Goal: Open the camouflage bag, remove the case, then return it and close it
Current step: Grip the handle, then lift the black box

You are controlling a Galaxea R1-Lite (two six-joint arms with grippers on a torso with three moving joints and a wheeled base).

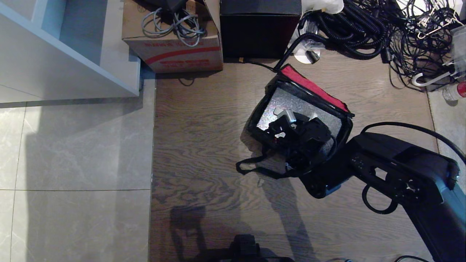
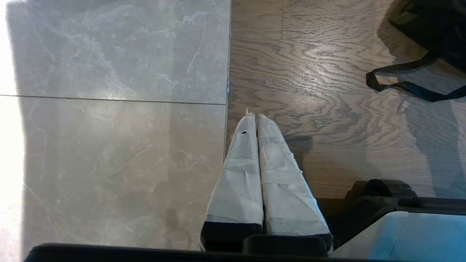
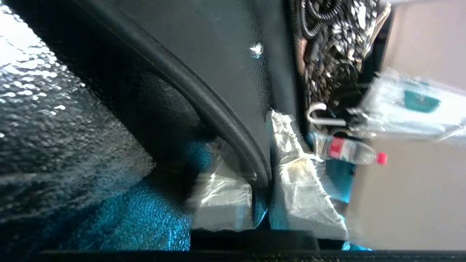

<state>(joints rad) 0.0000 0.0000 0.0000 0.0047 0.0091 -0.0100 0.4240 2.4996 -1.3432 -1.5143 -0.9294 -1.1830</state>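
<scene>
We have our right gripper (image 3: 260, 174) reaching down inside the open camouflage bag (image 1: 309, 85), its fingers nearly closed on a black curved bar between them, which we take for the handle of the case (image 1: 291, 125). The case sits in the bag directly under the gripper, shiny lining around it and the red rim on the far side. We judge the removal step is beginning. Next calls for a straight lift clear of the rim. Our left gripper (image 2: 256, 120) hangs parked, fingers pressed together, over bare floor (image 2: 109, 145).
</scene>
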